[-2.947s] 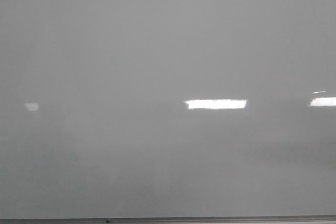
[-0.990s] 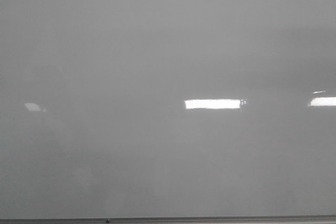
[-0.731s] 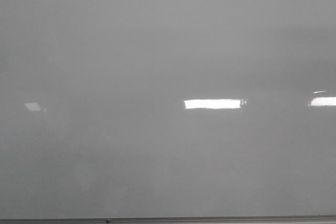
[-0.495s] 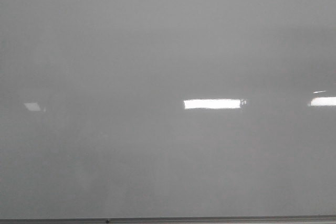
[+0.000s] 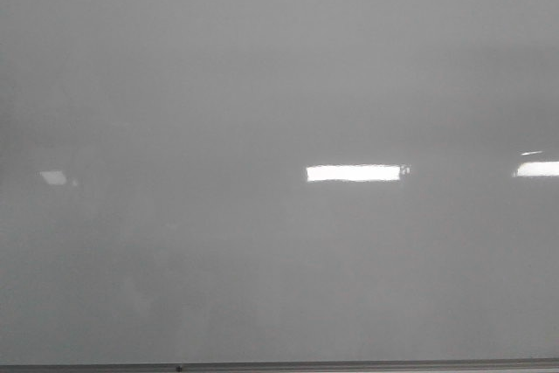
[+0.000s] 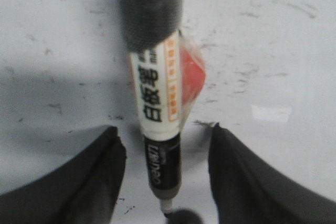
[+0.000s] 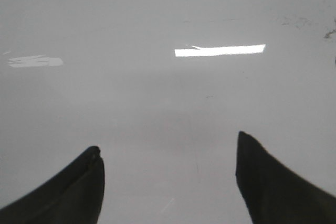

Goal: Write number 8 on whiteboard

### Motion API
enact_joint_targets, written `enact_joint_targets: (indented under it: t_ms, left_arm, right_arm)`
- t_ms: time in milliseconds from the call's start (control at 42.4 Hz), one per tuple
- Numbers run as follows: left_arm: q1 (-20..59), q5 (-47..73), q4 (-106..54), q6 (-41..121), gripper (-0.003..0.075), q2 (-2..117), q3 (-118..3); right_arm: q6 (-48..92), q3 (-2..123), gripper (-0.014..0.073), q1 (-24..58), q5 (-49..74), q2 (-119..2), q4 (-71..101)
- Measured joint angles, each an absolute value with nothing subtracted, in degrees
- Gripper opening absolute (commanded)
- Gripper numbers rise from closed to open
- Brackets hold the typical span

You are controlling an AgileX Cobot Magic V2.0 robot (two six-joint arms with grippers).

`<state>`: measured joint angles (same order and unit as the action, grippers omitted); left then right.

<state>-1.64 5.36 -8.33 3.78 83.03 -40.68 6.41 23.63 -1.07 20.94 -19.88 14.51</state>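
Note:
The whiteboard [image 5: 262, 85] fills the front view, glossy pale grey, with a thin grey metal bottom edge [image 5: 349, 364]. No number 8 shows on it. Neither gripper shows in the front view. In the left wrist view a black-and-white marker [image 6: 157, 103] with a red patch lies on a scuffed white surface [image 6: 273, 40]. My left gripper [image 6: 164, 128] is open around it, with a gap on each side between the fingers and the marker. My right gripper [image 7: 167, 141] is open and empty over a plain pale grey surface [image 7: 157, 93].
Bright white rectangular light reflections [image 5: 353, 173] sit on the board at centre right, far right and left. The scuffed white surface under the marker carries several small dark marks [image 6: 247, 72].
Only the faint reflections on the board have shifted slightly. No line has appeared on the board.

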Motion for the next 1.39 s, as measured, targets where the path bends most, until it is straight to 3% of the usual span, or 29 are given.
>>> enact_joint_targets:
  t_ms: [94, 189, 354, 566, 707, 990, 1202, 1391]
  left_arm:
    - [-1.6, 5.2, -7.9, 3.8, 0.0050, 83.0, -40.7]
    - [-1.6, 5.3, -7.2, 3.8, -0.0022, 83.0, -40.7]
    - [-1.6, 10.0, -6.4, 3.8, -0.0021, 81.3, -41.5]
    - [0.5, 32.5, -6.2, 4.7, -0.0021, 78.9, -50.7]
    - [8.8, 47.8, -8.2, 11.8, -0.0021, 79.3, -59.4]
    - [30.7, 65.1, -10.6, 29.5, -0.0021, 80.0, -69.0]
    - [43.3, 68.3, -10.4, 37.2, -0.0021, 80.0, -70.4]
    - [47.8, 68.6, -10.3, 39.3, -0.0021, 80.0, -70.4]
  right_arm:
    - [6.4, 23.6, 0.0549, -1.1, 20.9, -19.9, 14.5]
    - [6.4, 23.6, 0.0549, -1.1, 20.9, -19.9, 14.5]
    - [6.4, 23.6, 0.0549, -1.1, 20.9, -19.9, 14.5]
    - [6.4, 23.6, 0.0549, -1.1, 21.8, -20.3, 14.5]
    - [6.4, 24.4, 0.0549, -1.0, 24.2, -23.1, 14.5]
    - [13.4, 31.5, 0.0549, 4.5, 32.3, -34.5, 19.3]
    - [32.2, 42.3, 0.0549, 14.4, 48.1, -45.3, 29.0]
    - [43.0, 48.7, 0.0549, 23.9, 52.8, -53.2, 33.2]
